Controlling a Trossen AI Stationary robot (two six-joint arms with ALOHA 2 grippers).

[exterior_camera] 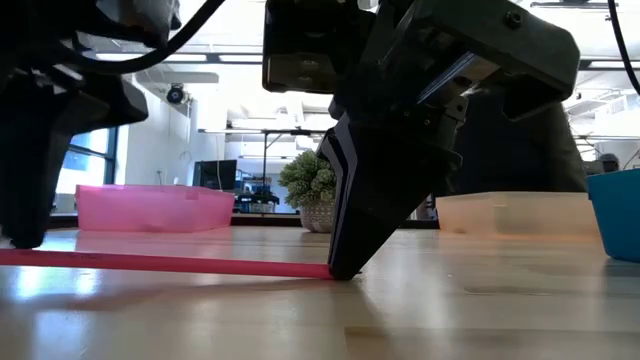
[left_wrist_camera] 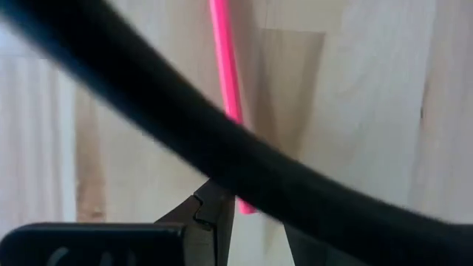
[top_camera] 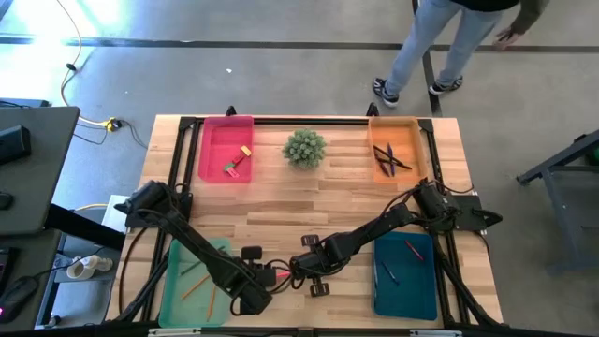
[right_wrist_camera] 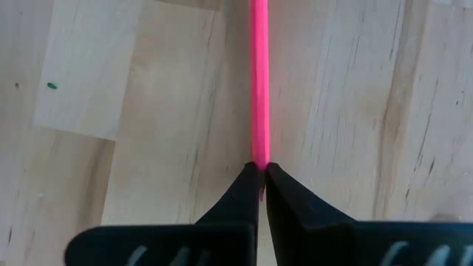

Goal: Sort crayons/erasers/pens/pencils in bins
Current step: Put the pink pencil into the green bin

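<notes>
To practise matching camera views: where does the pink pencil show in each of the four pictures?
High view: pink pencil between both grippers, near front edge.
Low view: held in the right gripper's tips at lower left.
Left wrist view: upper centre.
Right wrist view: top centre, running down.
Shared landmark: right gripper pinching its end.

A small green bushy potted plant [top_camera: 304, 147] sits at upper centre of the overhead frame, on the light wooden plank table [top_camera: 309, 201] with its black metal frame. At the top right a person in light jeans and dark sneakers [top_camera: 426, 47] stands on the grey floor [top_camera: 234, 65]. A yellow cable [top_camera: 73, 56] trails at upper left, beside a dark desk [top_camera: 33, 159] at the left edge.
</notes>
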